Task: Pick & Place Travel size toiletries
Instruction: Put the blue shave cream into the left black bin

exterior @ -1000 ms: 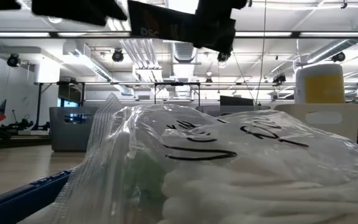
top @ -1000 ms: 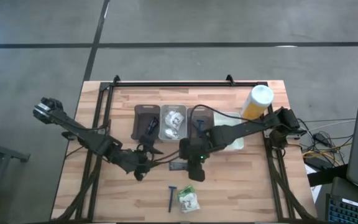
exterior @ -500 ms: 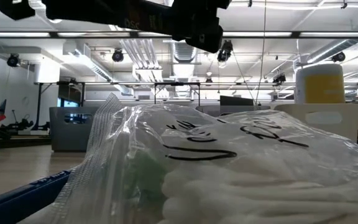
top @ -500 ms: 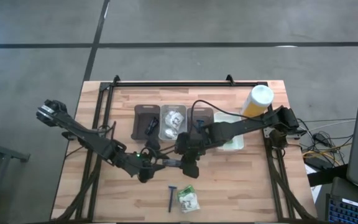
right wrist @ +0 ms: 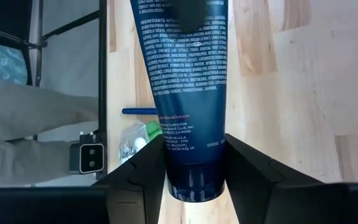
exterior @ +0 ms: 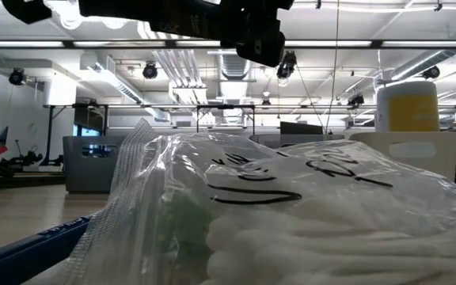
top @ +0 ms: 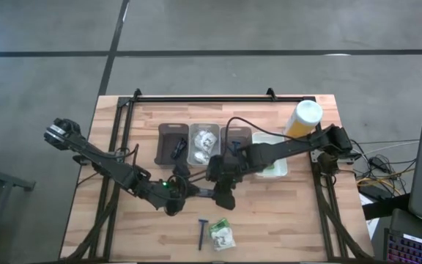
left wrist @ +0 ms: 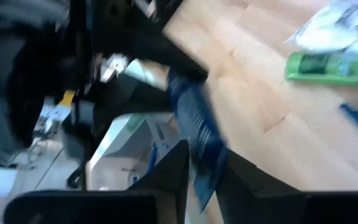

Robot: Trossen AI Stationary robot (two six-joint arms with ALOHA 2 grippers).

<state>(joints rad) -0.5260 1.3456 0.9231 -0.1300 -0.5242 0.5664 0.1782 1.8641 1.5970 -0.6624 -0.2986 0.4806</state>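
Left claw (top: 195, 192) is closing on the dark blue tube (right wrist: 188, 93) — white-lettered — which right claw (right wrist: 191, 167) grips.

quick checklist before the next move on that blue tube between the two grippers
1. Right gripper on the blue tube: ok, fingers clamp its cap end.
2. Left gripper on the tube's other end: cannot tell, its fingers flank the tube but the view is blurred.
3. Tube clear of the table: ok, held above the wood.
4. Trays reachable: ok, just behind the grippers.
5. Items left to pick: not ok, razor and packet lie at the front edge.
6. Yellow bottle out of the way: ok, it stands at the far right.
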